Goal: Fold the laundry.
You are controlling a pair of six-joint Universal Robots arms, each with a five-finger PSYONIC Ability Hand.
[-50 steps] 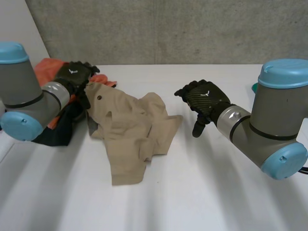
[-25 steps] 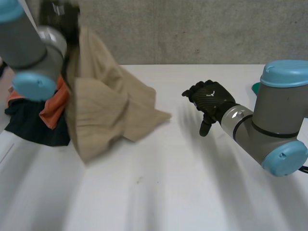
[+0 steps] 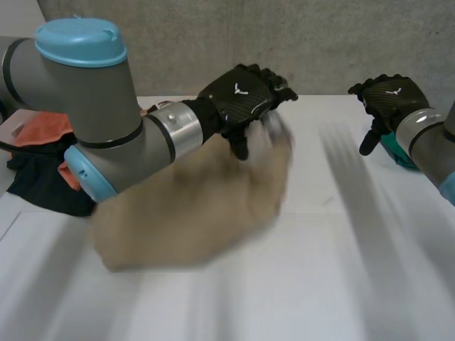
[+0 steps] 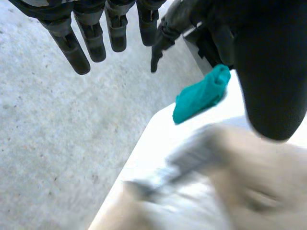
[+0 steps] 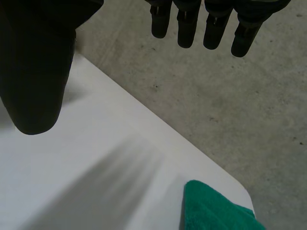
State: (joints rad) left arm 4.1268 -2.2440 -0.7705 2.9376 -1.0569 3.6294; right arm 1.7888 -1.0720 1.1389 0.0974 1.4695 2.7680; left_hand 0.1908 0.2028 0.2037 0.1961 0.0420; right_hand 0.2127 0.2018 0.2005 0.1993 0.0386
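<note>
Beige garment (image 3: 192,213) is in motion over the white table (image 3: 341,284), centre-left of the frame, judged ready for spreading; the left hand (image 3: 242,92) is held over its far edge, fingers (image 4: 72,48) straight, grasping nothing; the right hand (image 3: 389,96), upper right, is likewise released, held clear.

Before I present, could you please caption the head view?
Left hand open over beige cloth; right hand open above table.
</note>
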